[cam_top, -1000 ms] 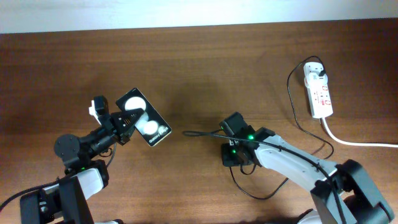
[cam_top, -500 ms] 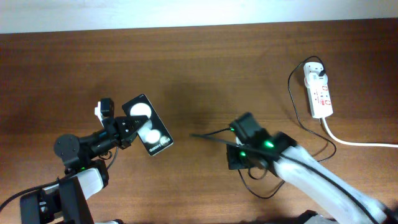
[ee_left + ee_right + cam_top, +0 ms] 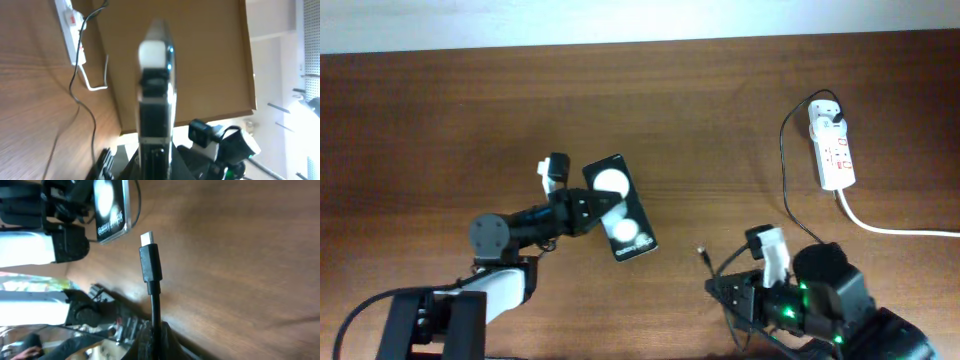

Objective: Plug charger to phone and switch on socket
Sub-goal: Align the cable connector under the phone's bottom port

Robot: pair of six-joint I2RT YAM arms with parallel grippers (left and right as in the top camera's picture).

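Note:
My left gripper [image 3: 586,212] is shut on the black glossy phone [image 3: 621,209] and holds it off the table, left of centre. In the left wrist view the phone [image 3: 156,95] stands edge-on between the fingers. My right gripper [image 3: 724,287] is shut on the charger's black cable just behind its connector [image 3: 701,251], near the front right. In the right wrist view the metal-tipped connector [image 3: 150,260] points towards the phone [image 3: 111,207], a gap apart. The cable [image 3: 783,150] runs to a white plug [image 3: 826,114] in the white socket [image 3: 834,150] at the far right.
The socket's thick white cord [image 3: 890,228] runs off the right edge. Loose cable loops lie between the right arm and the socket. The socket also shows in the left wrist view [image 3: 70,22]. The wooden table [image 3: 680,110] ends at a white wall at the back.
My left gripper has carried the phone to the right, towards the table's middle. My right arm has pulled back towards the front edge with the cable, the connector now pointing at the phone.

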